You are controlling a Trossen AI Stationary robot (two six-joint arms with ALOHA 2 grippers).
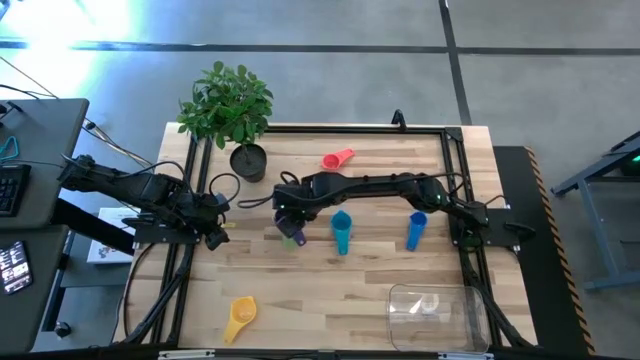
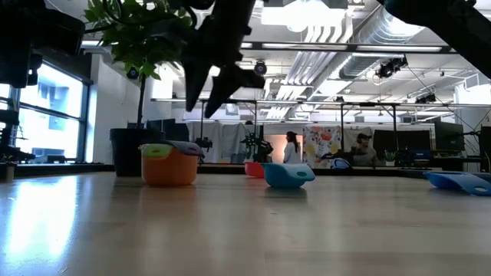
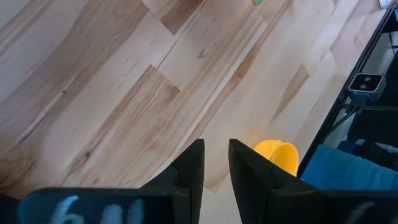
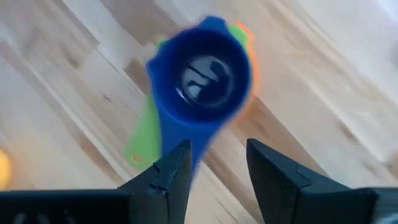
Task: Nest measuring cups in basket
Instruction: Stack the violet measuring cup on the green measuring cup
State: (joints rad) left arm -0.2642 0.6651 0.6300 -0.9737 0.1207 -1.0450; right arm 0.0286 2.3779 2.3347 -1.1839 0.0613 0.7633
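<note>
Measuring cups lie scattered: yellow cup (image 1: 240, 317) front left, a nested stack (image 1: 292, 236) mid-table (blue cup (image 4: 200, 78) topmost) under the open right gripper (image 1: 288, 218). Teal cup (image 1: 341, 231), pink cup (image 1: 338, 159) and another blue cup (image 1: 416, 230) lie rightward; basket (image 1: 470, 320) front right. Left gripper (image 1: 215, 236) waits at the left edge, fingers nearly closed, empty.

Your right arm stretches from its base at the right side across to the middle of the desk, lying low and nearly level, its wrist bent downward. Your right gripper (image 1: 290, 226) points down, and its two dark fingers (image 4: 171, 177) stand apart with a clear gap between them, holding nothing. Your left arm waits folded at the left edge of the desk. Your left gripper (image 1: 214, 232) also points down, its fingers (image 3: 189, 168) drawn close together with only a narrow slit between them.
</note>
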